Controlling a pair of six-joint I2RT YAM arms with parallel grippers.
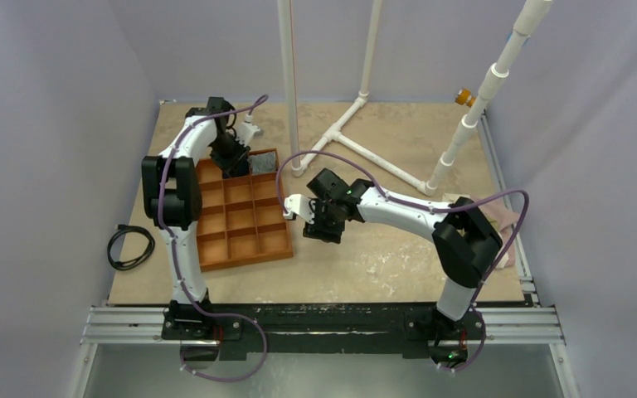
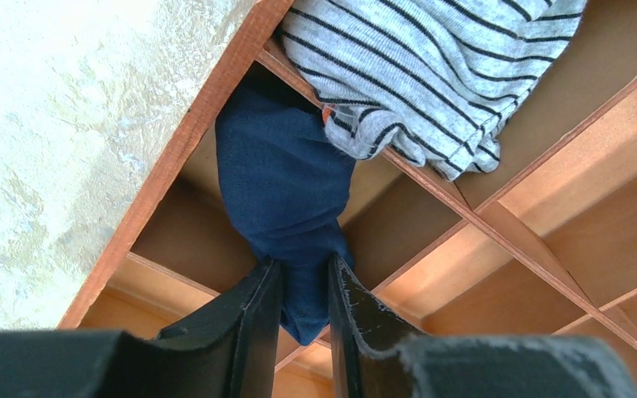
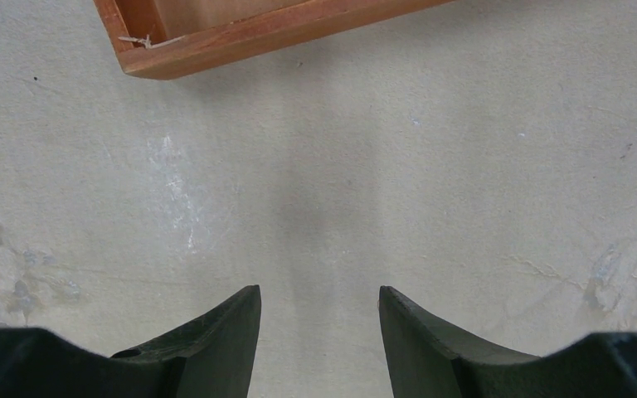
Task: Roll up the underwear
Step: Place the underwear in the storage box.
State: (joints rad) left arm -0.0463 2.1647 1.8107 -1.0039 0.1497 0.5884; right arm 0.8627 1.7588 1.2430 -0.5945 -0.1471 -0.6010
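Note:
The underwear [image 2: 286,182], a bunched navy-blue cloth, lies in the far middle compartment of the wooden tray [image 2: 174,157]. My left gripper [image 2: 304,265] is shut on its lower end, and the cloth fills the gap between both fingers. From above, the left gripper [image 1: 234,162] sits over the tray's [image 1: 245,253] far side and hides the underwear. My right gripper [image 3: 319,292] stands open over bare table, nothing between its fingers, just right of the tray's corner [image 3: 145,62]. In the top view the right gripper [image 1: 325,225] hovers beside the tray.
A grey striped cloth [image 2: 431,66] lies over the compartments next to the underwear, overlapping its upper end. A white pipe frame [image 1: 365,141] stands at the back of the table. A pale pink cloth [image 1: 506,220] lies at the right edge, and a black cable [image 1: 130,246] at the left.

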